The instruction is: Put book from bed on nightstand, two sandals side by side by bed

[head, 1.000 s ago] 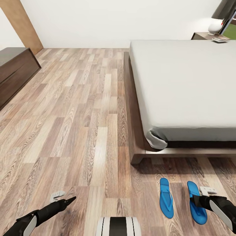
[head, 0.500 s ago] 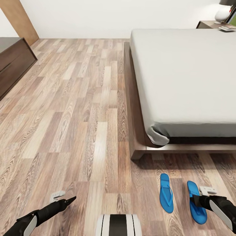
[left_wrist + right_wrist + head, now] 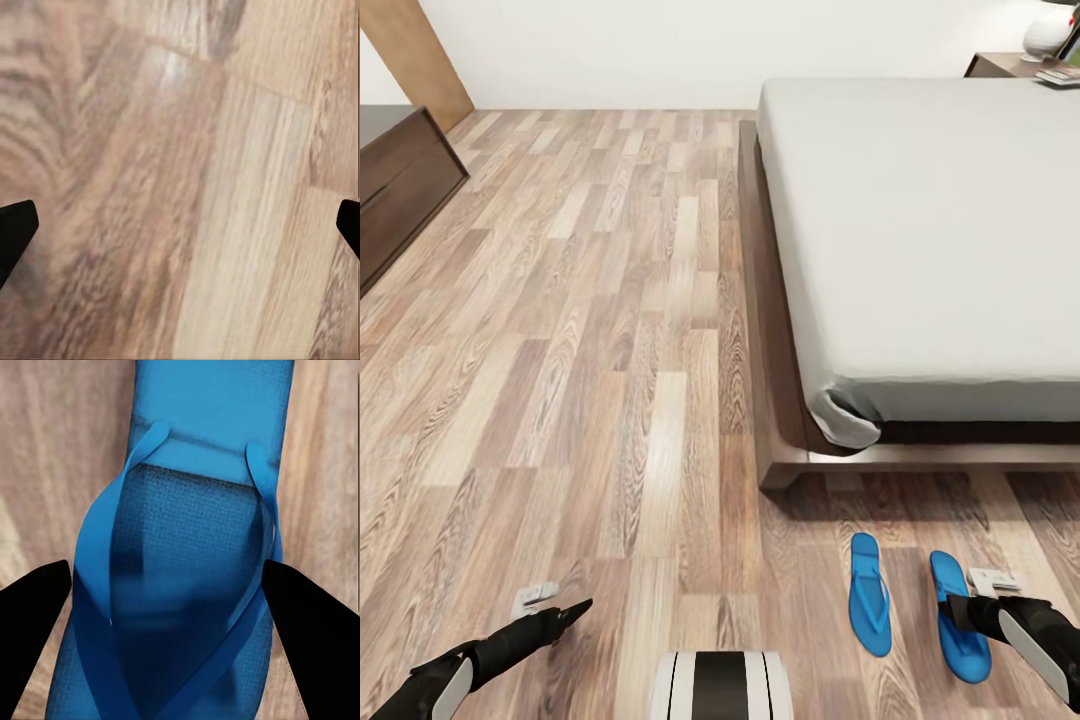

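Right hand (image 3: 958, 612) hangs over the outer sandal (image 3: 958, 615), fingers closed on its straps from both sides, holding it. Left hand (image 3: 565, 610) is spread open above bare floor (image 3: 610, 330), holding nothing. Second sandal (image 3: 869, 592) lies parallel, just beside the first, near the foot of the bed (image 3: 920, 240). Nightstand (image 3: 1010, 65) stands at the bed's far corner.

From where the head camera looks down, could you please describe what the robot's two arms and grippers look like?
Both arms are matte black with a light grey-white panel near the wrist. The left gripper tapers to slim, dark, pointed fingers; the right gripper is equally black and blocky. In the wrist views the fingertips appear as plain black wedges. No cables or markings are visible.
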You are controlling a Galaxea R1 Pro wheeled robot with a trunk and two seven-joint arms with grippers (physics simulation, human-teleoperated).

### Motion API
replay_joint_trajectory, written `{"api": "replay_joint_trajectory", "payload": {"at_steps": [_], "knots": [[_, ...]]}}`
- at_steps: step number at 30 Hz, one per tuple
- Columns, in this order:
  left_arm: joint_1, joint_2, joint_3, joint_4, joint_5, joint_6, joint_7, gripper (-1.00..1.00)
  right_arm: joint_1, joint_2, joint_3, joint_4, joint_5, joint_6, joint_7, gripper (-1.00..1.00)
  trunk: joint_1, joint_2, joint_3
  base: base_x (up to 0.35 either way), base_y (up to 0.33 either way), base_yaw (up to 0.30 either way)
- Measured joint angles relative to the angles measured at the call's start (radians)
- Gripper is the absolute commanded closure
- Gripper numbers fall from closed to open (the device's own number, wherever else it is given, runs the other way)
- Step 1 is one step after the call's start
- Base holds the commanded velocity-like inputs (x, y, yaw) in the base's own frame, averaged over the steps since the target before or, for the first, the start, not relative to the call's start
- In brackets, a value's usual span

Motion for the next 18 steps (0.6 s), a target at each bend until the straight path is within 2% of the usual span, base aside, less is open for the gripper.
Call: {"api": "replay_joint_trajectory", "payload": {"at_steps": [13,18], "knots": [[0.000,0.000,0.000,0.000,0.000,0.000,0.000,-1.00,0.000,0.001,0.001,0.000,0.000,0.000,0.000,1.00,0.000,0.000,0.000,0.079,0.019,0.000],[0.000,0.000,0.000,0.000,-0.001,0.000,0.000,-1.00,0.000,0.001,0.002,0.000,0.000,0.000,0.000,1.00,0.001,0.000,0.000,0.004,0.129,0.000]]}}
